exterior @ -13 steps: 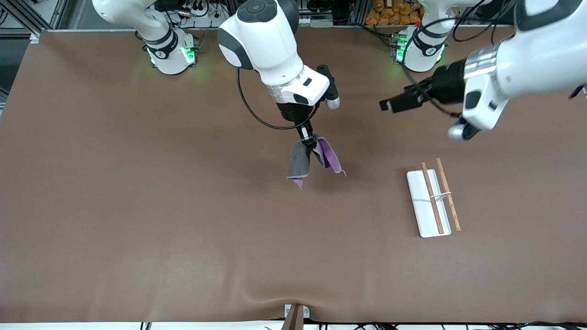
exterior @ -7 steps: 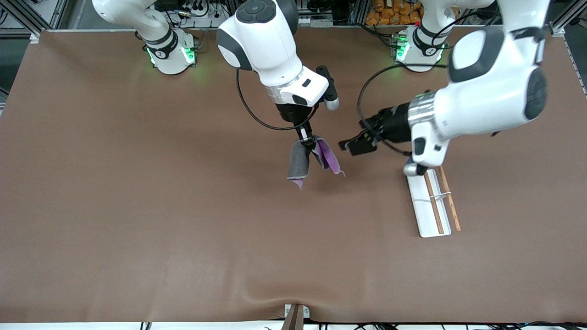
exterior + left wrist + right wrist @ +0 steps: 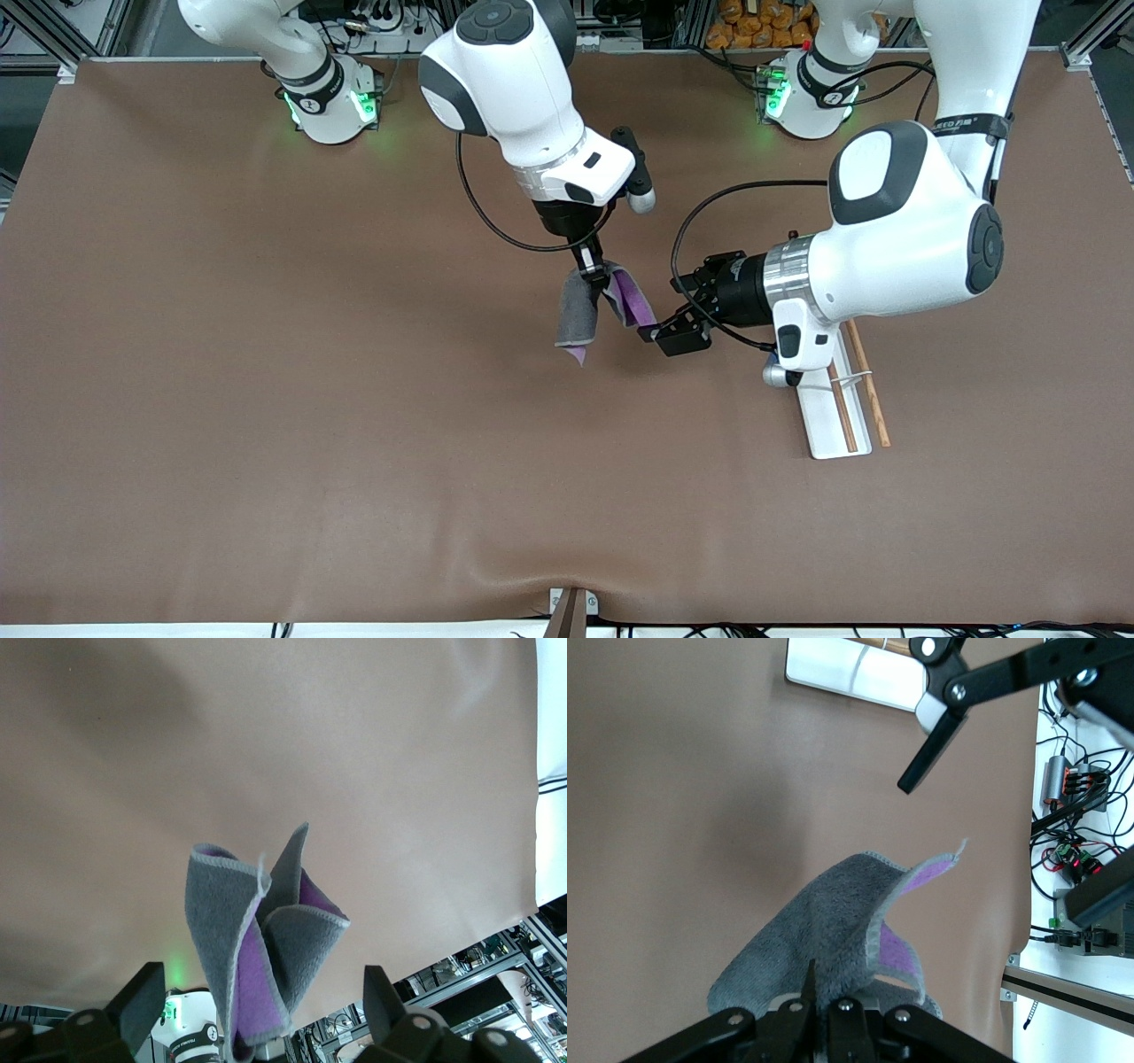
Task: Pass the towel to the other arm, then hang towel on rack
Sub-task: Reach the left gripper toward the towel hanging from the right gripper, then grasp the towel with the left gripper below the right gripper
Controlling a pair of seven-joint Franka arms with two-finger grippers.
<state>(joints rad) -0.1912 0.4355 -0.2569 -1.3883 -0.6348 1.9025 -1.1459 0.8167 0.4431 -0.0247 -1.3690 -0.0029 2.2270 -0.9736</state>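
While the right end effector pinches the towel above the worktop, the cloth hangs folded. Beside the towel, the left end effector is spread wide and empty, near the rack.

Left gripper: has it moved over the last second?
Yes. The left gripper swung from up near its base down beside the hanging towel, partly covering the rack.
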